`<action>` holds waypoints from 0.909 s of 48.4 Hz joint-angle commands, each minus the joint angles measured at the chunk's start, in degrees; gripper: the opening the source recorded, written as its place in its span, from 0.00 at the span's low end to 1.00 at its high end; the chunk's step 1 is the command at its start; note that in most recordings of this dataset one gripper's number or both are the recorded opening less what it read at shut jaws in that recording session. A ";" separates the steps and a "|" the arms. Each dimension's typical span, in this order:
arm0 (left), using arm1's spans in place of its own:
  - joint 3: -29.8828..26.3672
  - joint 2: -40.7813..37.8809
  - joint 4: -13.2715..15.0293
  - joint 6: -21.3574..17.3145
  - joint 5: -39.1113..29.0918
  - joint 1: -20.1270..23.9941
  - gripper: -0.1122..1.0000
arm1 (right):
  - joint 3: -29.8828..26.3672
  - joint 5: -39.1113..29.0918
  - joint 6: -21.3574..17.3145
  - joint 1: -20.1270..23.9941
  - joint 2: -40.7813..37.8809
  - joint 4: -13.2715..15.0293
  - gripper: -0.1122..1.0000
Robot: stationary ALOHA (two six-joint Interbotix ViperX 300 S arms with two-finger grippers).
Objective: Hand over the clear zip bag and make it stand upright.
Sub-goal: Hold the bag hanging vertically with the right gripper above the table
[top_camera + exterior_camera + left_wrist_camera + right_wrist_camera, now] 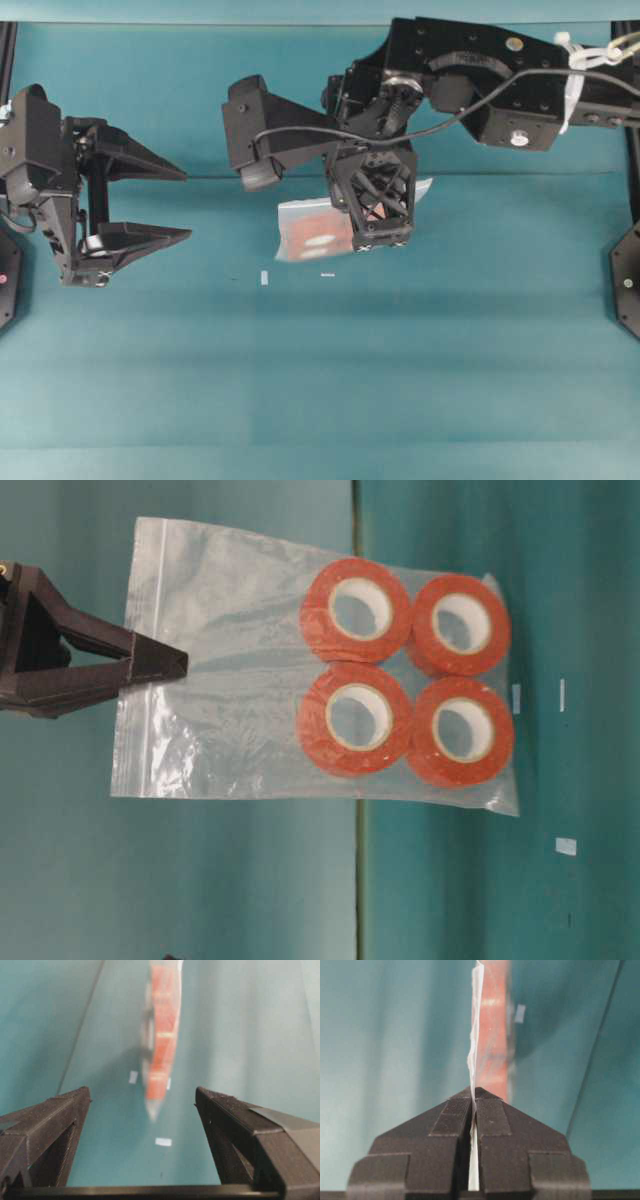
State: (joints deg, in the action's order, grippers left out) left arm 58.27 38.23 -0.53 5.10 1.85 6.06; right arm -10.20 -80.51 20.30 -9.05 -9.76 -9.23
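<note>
Right end effector (474, 1094) clenched on the zip edge of the clear zip bag (250, 670), hanging it edge-on above the desk (320, 380), rolls low. Left end effector (185, 207) released wide, likely awaiting the handover.

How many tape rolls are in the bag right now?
4, in a two-by-two block at one end of the bag: rolls at and. None looks hidden.
</note>
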 commanded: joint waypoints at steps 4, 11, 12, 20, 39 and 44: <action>-0.62 0.18 -0.18 0.09 0.26 0.09 0.93 | -1.41 0.35 0.00 0.44 0.79 0.00 0.13; -0.62 0.18 -0.18 0.09 0.26 0.09 0.93 | -0.79 0.44 -0.18 0.53 0.70 0.00 0.13; -0.62 0.26 -0.09 0.09 0.26 0.09 0.93 | -0.62 0.44 -0.09 0.70 0.70 0.00 0.13; -0.62 0.18 -0.09 0.09 0.26 0.09 0.93 | 0.35 0.79 -0.26 1.23 0.70 0.00 0.13; -0.62 0.26 -0.18 0.09 0.35 0.00 0.93 | 1.49 3.87 -3.52 1.67 0.53 0.00 0.13; -0.62 0.18 -0.09 0.09 0.35 0.09 0.93 | 1.85 3.87 -3.78 1.93 0.44 0.00 0.13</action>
State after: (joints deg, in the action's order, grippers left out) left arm 58.27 38.23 -0.62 5.10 1.85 6.06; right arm -8.09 -76.90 17.31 -7.56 -9.93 -9.14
